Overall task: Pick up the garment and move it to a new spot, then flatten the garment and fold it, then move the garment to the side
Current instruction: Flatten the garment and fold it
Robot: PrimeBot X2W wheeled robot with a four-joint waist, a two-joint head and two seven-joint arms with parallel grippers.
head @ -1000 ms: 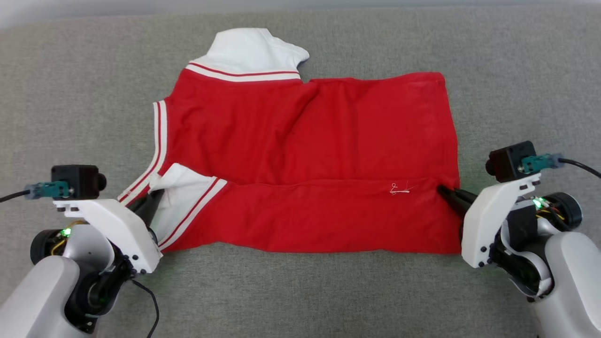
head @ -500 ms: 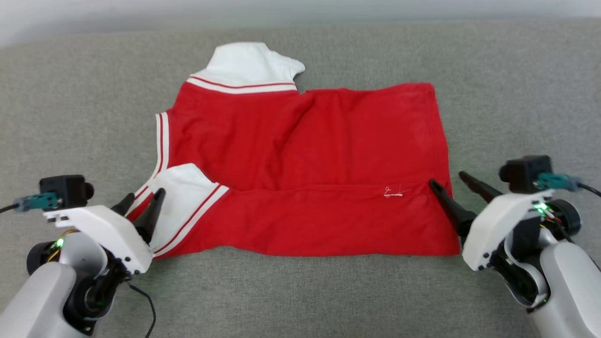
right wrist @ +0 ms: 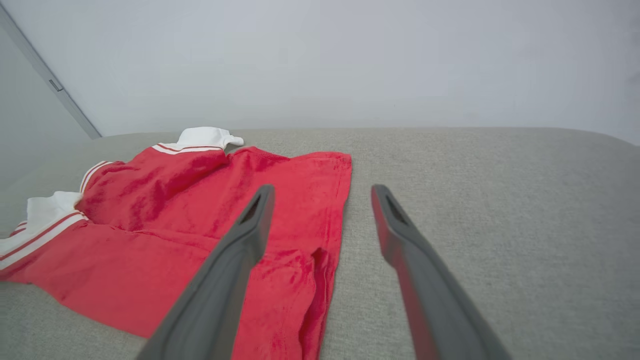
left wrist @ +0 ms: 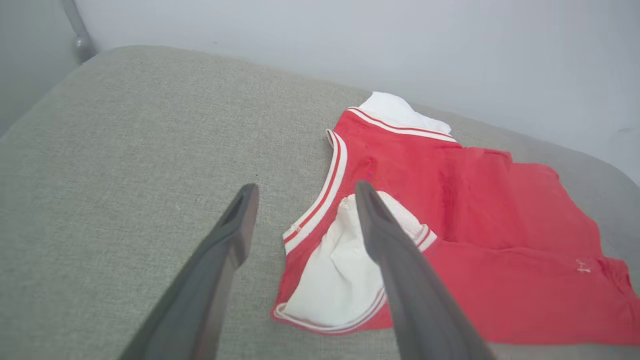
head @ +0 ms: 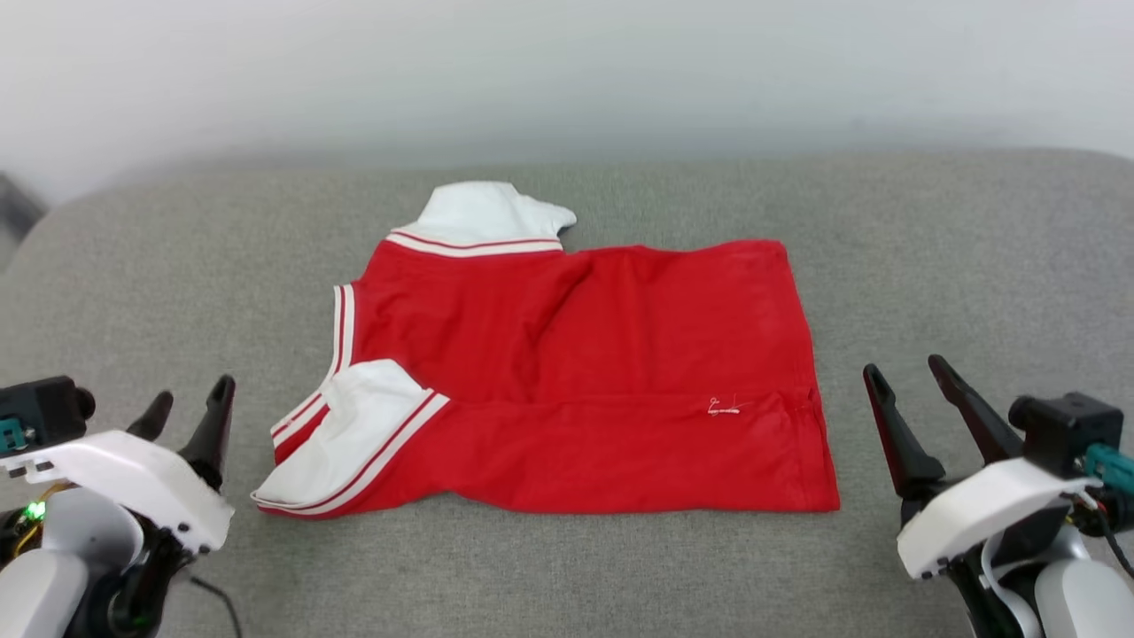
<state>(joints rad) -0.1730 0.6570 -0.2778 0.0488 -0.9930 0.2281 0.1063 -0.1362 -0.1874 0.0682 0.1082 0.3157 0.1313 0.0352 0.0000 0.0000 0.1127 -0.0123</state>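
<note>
The garment (head: 585, 354) is a red jersey with white, red-striped sleeves, lying flat on the grey cushion with its near edge folded over toward the middle. One white sleeve (head: 354, 434) lies on top at the near left corner, the other pokes out at the far side. My left gripper (head: 193, 399) hovers open just left of the garment (left wrist: 475, 225), touching nothing. Off the hem on the right, my right gripper (head: 904, 374) stands open and empty, its fingers raised beside the garment (right wrist: 210, 220).
The grey fabric cushion (head: 957, 266) stretches well past the garment on every side. A pale wall (head: 567, 71) rises behind its far edge. A grey vertical frame (right wrist: 50, 80) stands at the far left in the right wrist view.
Both grippers opened, let go of the folded near edge and drew back outward and toward me. The head camera tilted up, so the whole scene sits lower and smaller.
</note>
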